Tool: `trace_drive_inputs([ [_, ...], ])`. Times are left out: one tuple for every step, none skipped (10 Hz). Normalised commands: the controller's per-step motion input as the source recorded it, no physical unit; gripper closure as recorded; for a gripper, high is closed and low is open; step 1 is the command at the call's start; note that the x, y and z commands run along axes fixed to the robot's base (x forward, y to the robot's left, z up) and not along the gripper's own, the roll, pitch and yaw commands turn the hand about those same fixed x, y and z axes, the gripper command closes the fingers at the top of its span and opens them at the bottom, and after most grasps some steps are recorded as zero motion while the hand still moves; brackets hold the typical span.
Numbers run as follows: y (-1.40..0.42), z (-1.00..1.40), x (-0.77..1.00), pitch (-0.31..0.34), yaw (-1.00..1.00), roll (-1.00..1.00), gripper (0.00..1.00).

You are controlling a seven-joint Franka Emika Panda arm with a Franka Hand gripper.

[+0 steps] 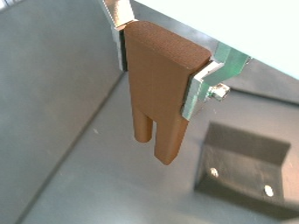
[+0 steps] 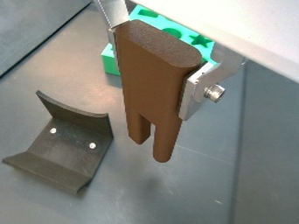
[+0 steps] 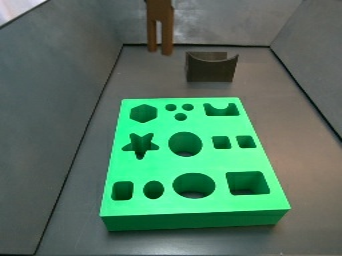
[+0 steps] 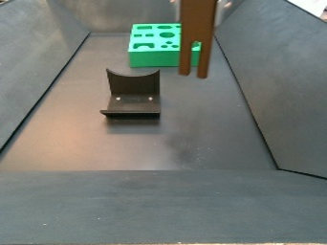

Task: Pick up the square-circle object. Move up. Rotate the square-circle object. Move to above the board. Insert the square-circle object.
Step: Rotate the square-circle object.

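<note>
**Block held aloft, prongs down**

Block (image 1: pixel 158 87), brown and narrow, hangs upright in the hand (image 1: pixel 163 61), solid half up, two prongs pointing at the floor with a slot between them. In both wrist views the silver fingers (image 1: pixel 201 87) press flat against its opposite upper faces, so the hand is closed on the block (image 2: pixel 155 83); a bolt shows on one finger (image 2: pixel 201 90). Prong tips are clear of the dark floor (image 1: pixel 70 131) in both wrist views.

In a side view the block (image 3: pixel 159 25) appears at the far end of the enclosure, above the floor, beside and above the fixture (image 3: pixel 210 65); the hand itself is cut off by the frame edge there. In a side view the block (image 4: pixel 198 36) hangs in front of the near corner of the board (image 4: pixel 163 44), its prongs ending above floor level, with the fixture (image 4: pixel 132 93) standing apart on the floor below.

Board (image 3: pixel 187 160), bright green, lies flat on the floor, cut-outs empty: star, hexagon, circles, squares, oval. Block and board are well apart, the fixture off to one side. In a wrist view the board (image 2: pixel 163 31) shows partly behind the block, the fixture (image 2: pixel 65 144) to its side.
</note>
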Motion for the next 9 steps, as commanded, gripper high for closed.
trace_drive_inputs([
  [0.12, 0.69, -0.33, -0.049, -0.02, 0.01, 1.0],
  [0.08, 0.52, -0.19, -0.03, -0.03, 0.02, 1.0],
  [0.05, 0.27, -0.06, 0.032, -0.03, 0.02, 1.0],
  [0.0, 0.0, 0.0, 0.013, -1.0, -0.01, 1.0],
  [-0.01, -0.11, 0.04, 0.012, -1.0, -0.01, 1.0],
  [-0.01, -0.08, 0.04, 0.009, -1.0, -0.02, 1.0],
  [0.0, -0.05, 0.04, 0.006, -1.0, -0.02, 1.0],
  [0.01, -0.04, 0.03, 0.008, -1.0, -0.02, 1.0],
  [0.01, -0.03, 0.03, 0.008, -1.0, -0.02, 1.0],
])
